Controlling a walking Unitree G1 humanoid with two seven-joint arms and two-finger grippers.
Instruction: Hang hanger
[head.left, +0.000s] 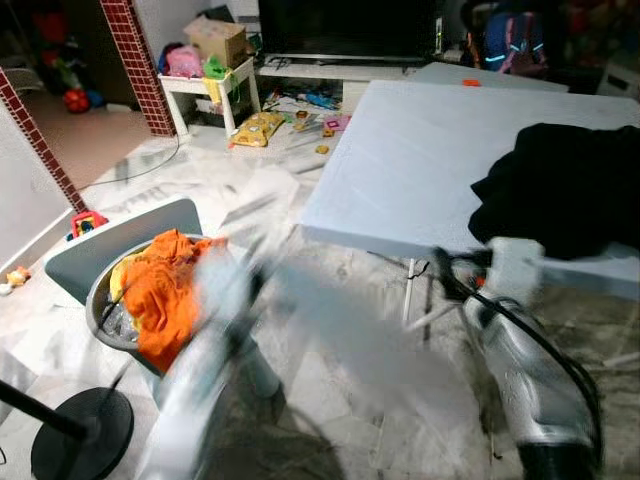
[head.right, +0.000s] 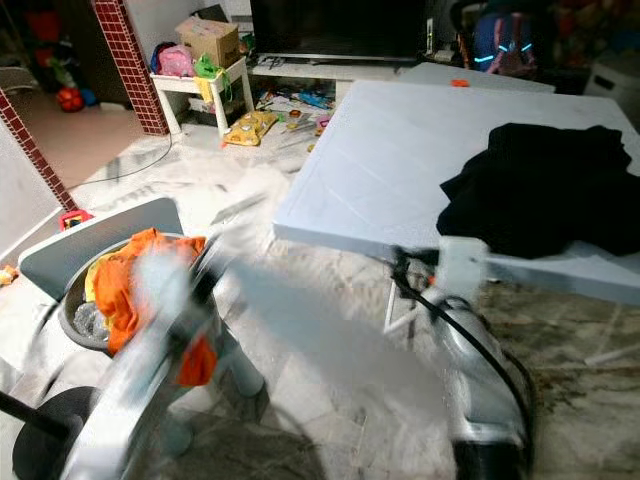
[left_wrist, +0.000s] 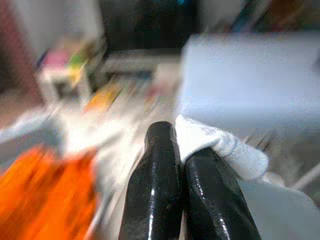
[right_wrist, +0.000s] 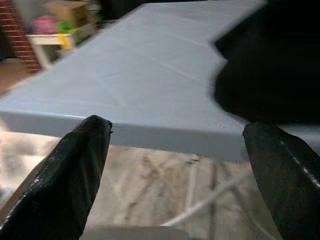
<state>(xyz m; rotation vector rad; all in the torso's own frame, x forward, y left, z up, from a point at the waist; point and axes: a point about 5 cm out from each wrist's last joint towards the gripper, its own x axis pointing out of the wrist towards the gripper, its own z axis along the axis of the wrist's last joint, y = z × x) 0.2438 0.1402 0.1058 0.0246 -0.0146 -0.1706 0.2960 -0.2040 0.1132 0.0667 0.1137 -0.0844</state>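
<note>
Basket (head.left: 100, 300) holds orange cloth (head.left: 165, 290); left tool (left_wrist: 182, 150) pinches white cloth (left_wrist: 220, 145); right tool (right_wrist: 177, 135) spread wide.

The right arm (head.left: 535, 400) is a rounded silver shell with a glossy sheen, narrowing toward a pale, boxy block at the wrist. A thick black cable (head.left: 545, 350) loops along its outer side and bunches into a dark tangle beside that block. The arm's lowest part ends in a black section. The left arm (head.left: 205, 370) is silver too, smeared by motion blur, so no screws or markings can be made out. The left claw (left_wrist: 181, 150) has two long, glossy black fingers (left_wrist: 155, 195) with rounded tips. The right claw (right_wrist: 177, 135) has matte black fingers (right_wrist: 70, 185), broad and tapering to blunt tips.
</note>
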